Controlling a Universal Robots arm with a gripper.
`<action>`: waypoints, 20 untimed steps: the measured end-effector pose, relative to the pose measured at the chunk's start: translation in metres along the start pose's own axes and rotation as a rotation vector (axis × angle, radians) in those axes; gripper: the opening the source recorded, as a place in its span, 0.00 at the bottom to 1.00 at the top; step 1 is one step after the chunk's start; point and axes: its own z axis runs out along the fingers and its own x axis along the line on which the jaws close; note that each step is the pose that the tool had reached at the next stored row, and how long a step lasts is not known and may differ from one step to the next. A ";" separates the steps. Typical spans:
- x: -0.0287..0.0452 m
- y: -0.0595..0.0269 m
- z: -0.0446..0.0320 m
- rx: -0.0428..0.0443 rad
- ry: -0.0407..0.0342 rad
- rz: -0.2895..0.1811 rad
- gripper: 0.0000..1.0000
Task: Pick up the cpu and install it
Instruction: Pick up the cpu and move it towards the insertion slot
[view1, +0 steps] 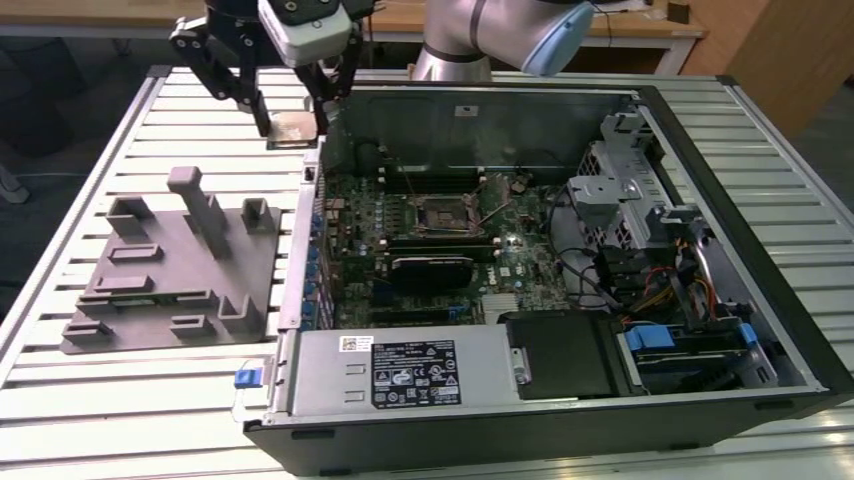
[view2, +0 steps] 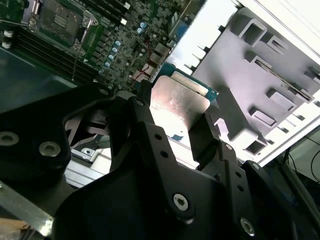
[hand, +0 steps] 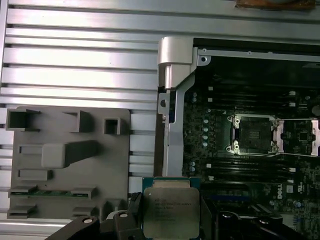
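Plainly the cpu (view1: 294, 131) is a light, stiff plate, yet I judge it fragile and slick on top, so it is best held by its opposite edges. The gripper (view1: 291, 126) does so, its fingers (view2: 145, 117) pinching the cpu's two sides. It hangs in the exterior view's upper left, beyond the grey fixture (view1: 174, 270), beside the open computer case (view1: 747, 200).
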 end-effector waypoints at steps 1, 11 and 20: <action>-0.0017 -0.0001 0.0001 0.0000 0.0000 0.000 0.54; -0.0181 -0.0007 0.0019 0.0002 -0.0014 0.020 0.54; -0.0413 0.0009 0.0053 0.0002 -0.0025 0.035 0.54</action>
